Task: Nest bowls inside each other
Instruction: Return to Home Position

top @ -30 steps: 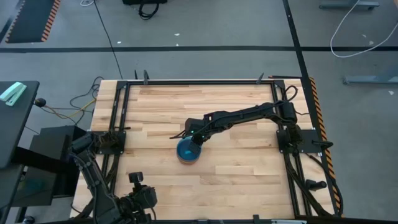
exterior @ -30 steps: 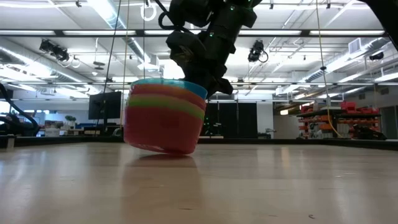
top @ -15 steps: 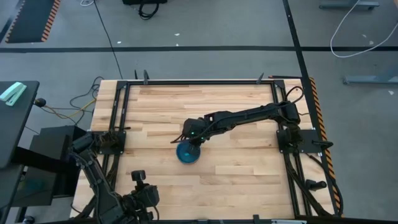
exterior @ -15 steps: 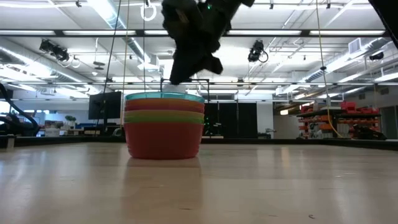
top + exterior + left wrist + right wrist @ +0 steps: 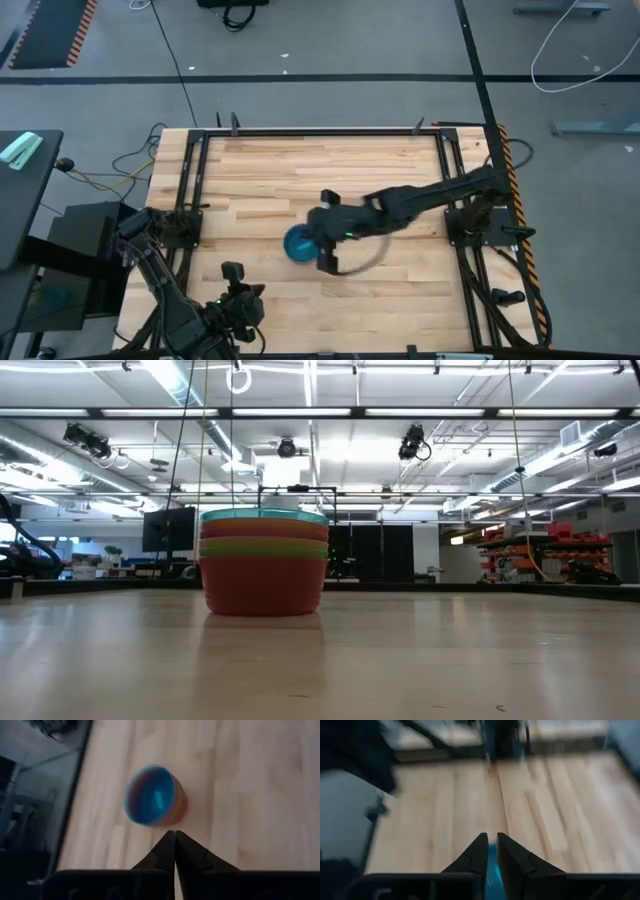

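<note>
One stack of nested round plastic bowls (image 5: 300,243), bright blue uppermost, is best cleared by raising the narrow, empty right pincer (image 5: 491,846), already well above it, straight up; the closed left pincer (image 5: 175,836) is moving, well apart.

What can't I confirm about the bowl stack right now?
High view: the bright blue plastic bowl on top hides every bowl nested below it.
Low view: the stack of bowls shows only outer bands; purple and yellow cannot be told.
Right wrist view: the right gripper hides all but a blue sliver.
Left wrist view: rim colours blur beyond the left gripper.
</note>
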Available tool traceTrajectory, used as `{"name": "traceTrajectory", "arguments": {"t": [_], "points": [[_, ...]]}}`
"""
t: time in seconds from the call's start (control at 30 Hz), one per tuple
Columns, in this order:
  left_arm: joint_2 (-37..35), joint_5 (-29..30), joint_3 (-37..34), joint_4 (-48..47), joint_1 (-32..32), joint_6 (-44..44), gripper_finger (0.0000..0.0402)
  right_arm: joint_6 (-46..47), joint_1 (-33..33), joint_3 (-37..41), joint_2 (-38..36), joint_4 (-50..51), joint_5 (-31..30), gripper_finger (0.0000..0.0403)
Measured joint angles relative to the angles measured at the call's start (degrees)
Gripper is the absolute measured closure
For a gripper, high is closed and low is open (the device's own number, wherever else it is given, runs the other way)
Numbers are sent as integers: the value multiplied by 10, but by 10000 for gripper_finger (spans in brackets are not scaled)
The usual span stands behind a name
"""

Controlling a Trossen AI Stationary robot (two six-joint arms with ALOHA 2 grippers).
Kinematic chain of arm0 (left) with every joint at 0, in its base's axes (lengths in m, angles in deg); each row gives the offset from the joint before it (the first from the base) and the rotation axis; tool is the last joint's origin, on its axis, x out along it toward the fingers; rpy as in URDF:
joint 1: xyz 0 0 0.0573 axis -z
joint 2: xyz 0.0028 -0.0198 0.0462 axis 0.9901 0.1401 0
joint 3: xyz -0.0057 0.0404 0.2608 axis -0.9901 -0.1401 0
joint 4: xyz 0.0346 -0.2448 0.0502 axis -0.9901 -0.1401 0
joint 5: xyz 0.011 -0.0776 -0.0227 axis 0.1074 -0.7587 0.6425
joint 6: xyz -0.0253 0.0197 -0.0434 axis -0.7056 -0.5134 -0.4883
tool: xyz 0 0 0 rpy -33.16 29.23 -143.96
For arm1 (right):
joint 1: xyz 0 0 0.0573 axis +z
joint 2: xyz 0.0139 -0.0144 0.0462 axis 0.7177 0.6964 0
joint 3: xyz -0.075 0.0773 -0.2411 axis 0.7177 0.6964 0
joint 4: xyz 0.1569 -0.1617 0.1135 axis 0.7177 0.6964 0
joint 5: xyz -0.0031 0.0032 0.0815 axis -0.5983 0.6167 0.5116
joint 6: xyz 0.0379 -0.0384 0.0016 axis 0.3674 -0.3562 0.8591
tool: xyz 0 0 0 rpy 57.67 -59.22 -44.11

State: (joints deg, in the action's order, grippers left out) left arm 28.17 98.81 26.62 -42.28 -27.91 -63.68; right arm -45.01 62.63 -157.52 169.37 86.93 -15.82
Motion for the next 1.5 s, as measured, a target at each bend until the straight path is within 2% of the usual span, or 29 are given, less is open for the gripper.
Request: {"name": "traceTrajectory", "arguments": {"t": [0.27, 0.53, 0.83, 1.07, 1.33, 1.5], "points": [[-83, 135, 0, -1, 3, 10, 380, -67, 119, 0, -87, -67, -80, 355], [-168, 233, 0, 0, 9, 29, 385, -142, 218, 0, -123, -101, -109, 355], [-212, 271, 0, 0, 9, 52, 385, -162, 293, 0, -151, -81, -116, 355], [-234, 273, 0, 0, 9, 56, 376, -95, 340, 0, -166, -25, -203, 355], [-265, 307, -1, 0, 9, 60, 391, -89, 392, 18, -166, -54, -258, 355], [-313, 339, -83, 0, 9, 22, 388, -96, 413, 50, -172, -97, -275, 355]]}}
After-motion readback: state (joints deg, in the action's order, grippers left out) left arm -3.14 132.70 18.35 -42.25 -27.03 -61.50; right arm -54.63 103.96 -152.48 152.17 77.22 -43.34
